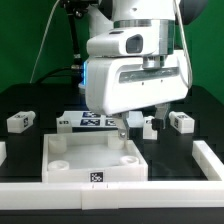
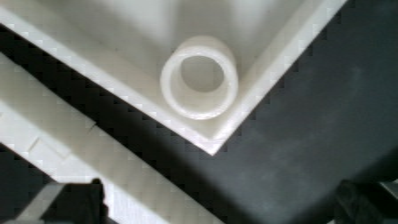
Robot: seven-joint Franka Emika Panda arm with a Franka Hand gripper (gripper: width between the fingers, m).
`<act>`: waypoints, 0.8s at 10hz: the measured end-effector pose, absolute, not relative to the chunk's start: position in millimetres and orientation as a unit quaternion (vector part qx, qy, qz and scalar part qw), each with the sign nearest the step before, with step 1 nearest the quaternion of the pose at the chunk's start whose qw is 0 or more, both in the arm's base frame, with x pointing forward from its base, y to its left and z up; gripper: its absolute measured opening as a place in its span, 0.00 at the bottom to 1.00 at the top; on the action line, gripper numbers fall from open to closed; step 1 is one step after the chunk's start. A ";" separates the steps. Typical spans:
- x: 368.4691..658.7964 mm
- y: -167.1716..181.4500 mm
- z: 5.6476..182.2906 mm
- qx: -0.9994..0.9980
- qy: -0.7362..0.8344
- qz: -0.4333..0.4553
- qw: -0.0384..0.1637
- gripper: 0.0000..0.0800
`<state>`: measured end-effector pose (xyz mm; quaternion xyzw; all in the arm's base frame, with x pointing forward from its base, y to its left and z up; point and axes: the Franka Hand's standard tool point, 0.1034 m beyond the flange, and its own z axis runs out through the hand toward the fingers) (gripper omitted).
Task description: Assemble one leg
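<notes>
My gripper (image 1: 139,126) hangs open and empty by the near right corner of the large white square panel (image 1: 95,158). One small white leg (image 1: 20,121) lies on the black table at the exterior view's left. Another leg (image 1: 181,121) lies at the right. A third leg (image 1: 146,123) shows partly behind my fingers. In the wrist view the panel's corner with its round socket (image 2: 199,78) lies ahead of my gripper (image 2: 214,212). The dark fingertips (image 2: 61,205) stand wide apart with nothing between them. No leg shows in the wrist view.
The marker board (image 1: 88,121) lies flat behind the panel. A white rail (image 1: 150,187) runs along the table's front and up the exterior view's right side (image 1: 210,155). A white strip (image 2: 107,150) crosses the wrist view beside the panel corner.
</notes>
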<state>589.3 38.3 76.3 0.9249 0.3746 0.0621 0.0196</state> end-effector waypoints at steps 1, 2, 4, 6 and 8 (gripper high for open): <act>589.2 38.3 76.2 0.925 0.375 0.062 0.020 0.81; 589.2 38.3 76.2 0.925 0.375 0.062 0.020 0.81; 589.2 38.3 76.2 0.925 0.375 0.062 0.019 0.81; 589.2 38.2 76.1 0.925 0.375 0.062 0.019 0.81; 589.2 38.1 76.1 0.925 0.374 0.062 0.019 0.81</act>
